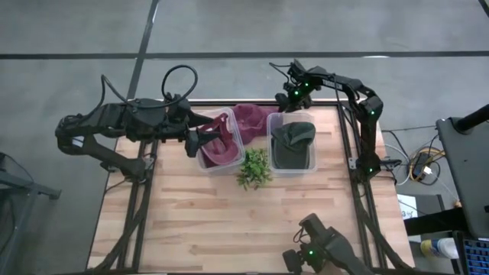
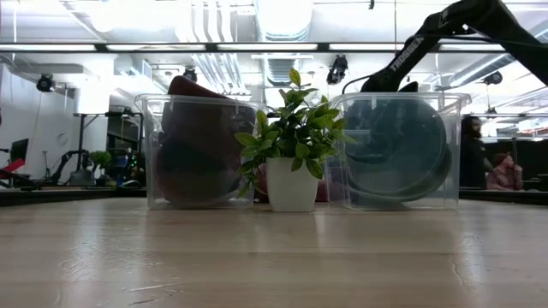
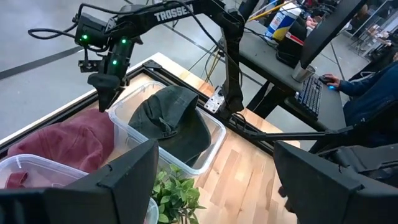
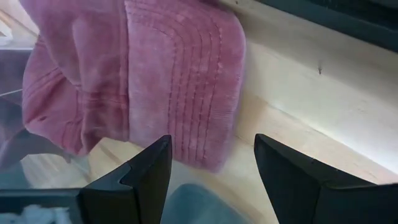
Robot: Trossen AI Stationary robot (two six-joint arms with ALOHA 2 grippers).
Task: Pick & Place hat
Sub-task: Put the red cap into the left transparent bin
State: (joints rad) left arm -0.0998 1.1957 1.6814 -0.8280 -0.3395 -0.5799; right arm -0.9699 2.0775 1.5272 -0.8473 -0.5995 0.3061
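Note:
Two clear bins stand side by side at the table's far middle. The left bin point(image 1: 221, 143) holds a maroon hat point(image 2: 197, 145). The right bin point(image 1: 293, 147) holds a dark green hat point(image 1: 294, 136) point(image 3: 171, 118). A second maroon hat point(image 1: 252, 116) point(image 4: 137, 81) lies on the table behind and between the bins, its brim point(image 4: 186, 93) flat on the wood. My right gripper point(image 4: 211, 168) point(image 1: 286, 99) hovers open just above this hat, at the far edge. My left gripper point(image 3: 214, 186) point(image 1: 200, 141) is open over the left bin's left rim.
A small potted plant point(image 1: 254, 168) point(image 2: 291, 162) stands in front of the gap between the bins. The near half of the table point(image 1: 229, 221) is bare wood. Past the table's right edge are a desk with cables point(image 1: 424, 164) and a seated person's arm point(image 3: 373, 87).

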